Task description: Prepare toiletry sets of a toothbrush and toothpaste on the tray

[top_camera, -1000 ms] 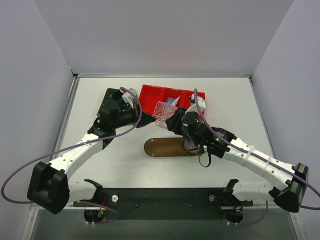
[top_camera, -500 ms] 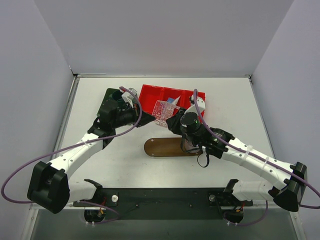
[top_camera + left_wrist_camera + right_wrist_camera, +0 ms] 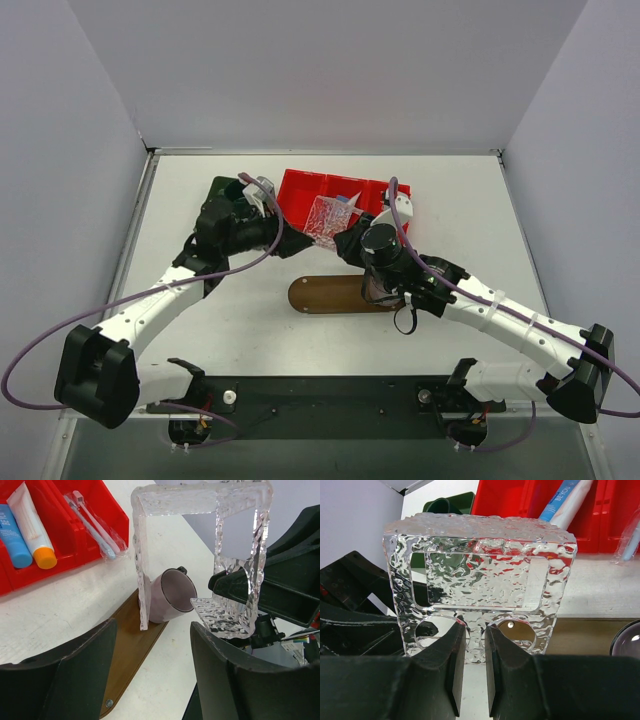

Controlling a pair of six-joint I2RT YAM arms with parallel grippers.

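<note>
The matte white desk (image 3: 250,335) carries the flat oval tray (image 3: 125,645) of dark wood, lying below and just ahead of the left jaws, which stand wide apart. A glossy red bin (image 3: 305,186) sits beyond them to the left. The right jaws are clamped on the lower tab of a clear, rippled, rectangular plastic frame (image 3: 480,580), upright ahead of the left jaws. A translucent pinkish mug (image 3: 167,597) sits on the tray behind it. The bin holds a blue tube (image 3: 12,540), a white orange-capped tube (image 3: 35,530) and thin wrapped toothbrushes (image 3: 95,527).

L tool (image 3: 152,645) jaws wide apart, R tool (image 3: 474,650) pinched tight, both arms reaching fwd.
</note>
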